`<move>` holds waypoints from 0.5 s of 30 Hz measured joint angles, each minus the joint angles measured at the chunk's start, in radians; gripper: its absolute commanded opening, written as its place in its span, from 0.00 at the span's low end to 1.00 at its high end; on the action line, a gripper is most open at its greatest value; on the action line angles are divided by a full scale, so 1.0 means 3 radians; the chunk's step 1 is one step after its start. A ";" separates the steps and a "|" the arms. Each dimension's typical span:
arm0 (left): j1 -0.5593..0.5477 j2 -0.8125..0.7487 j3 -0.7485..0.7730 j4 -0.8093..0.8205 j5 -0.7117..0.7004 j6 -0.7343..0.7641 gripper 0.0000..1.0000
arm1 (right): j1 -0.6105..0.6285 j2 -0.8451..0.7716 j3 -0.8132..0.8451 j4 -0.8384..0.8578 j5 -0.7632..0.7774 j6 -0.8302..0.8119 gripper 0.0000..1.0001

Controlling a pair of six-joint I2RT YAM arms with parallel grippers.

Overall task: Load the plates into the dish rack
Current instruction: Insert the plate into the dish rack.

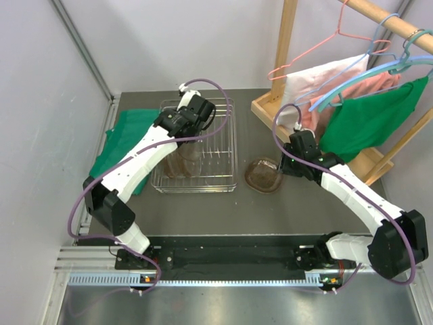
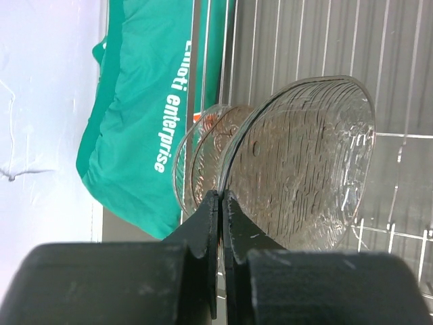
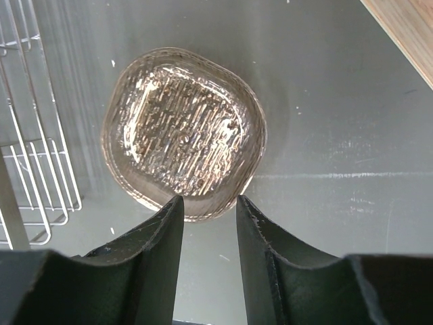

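Observation:
The dish rack point(image 1: 223, 184) is a silver wire frame at the table's back middle. My left gripper point(image 2: 222, 196) hangs over it, shut on the rim of an upright brownish glass plate point(image 2: 304, 162). Two more plates point(image 2: 206, 152) stand on edge just left of the held one. From above, these plates point(image 1: 184, 162) show under the left gripper point(image 1: 186, 141). Another plate point(image 3: 183, 132) lies flat on the table right of the rack point(image 3: 27, 169). My right gripper point(image 3: 208, 203) is open, its tips well above that plate's near rim point(image 1: 262, 175), with nothing between them.
A green cloth point(image 1: 125, 145) with white lettering point(image 2: 135, 135) lies left of the rack. A wooden clothes stand point(image 1: 352, 101) with hangers and garments fills the back right; its base point(image 3: 406, 27) lies just beyond the flat plate. Grey walls close the left and back.

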 measured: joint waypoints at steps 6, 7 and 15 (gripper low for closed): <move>0.0000 0.0220 0.0004 -0.0095 -0.0051 -0.0075 0.00 | 0.0001 0.0010 0.0000 -0.0010 0.0041 -0.0004 0.37; 0.0000 0.0268 0.0005 -0.0122 -0.0053 -0.0098 0.00 | 0.0001 0.0010 0.0000 -0.0010 0.0043 -0.0008 0.37; -0.0023 0.0423 0.0010 -0.0178 -0.0042 -0.0201 0.00 | 0.0003 0.0018 0.0000 -0.0011 0.0055 -0.0024 0.37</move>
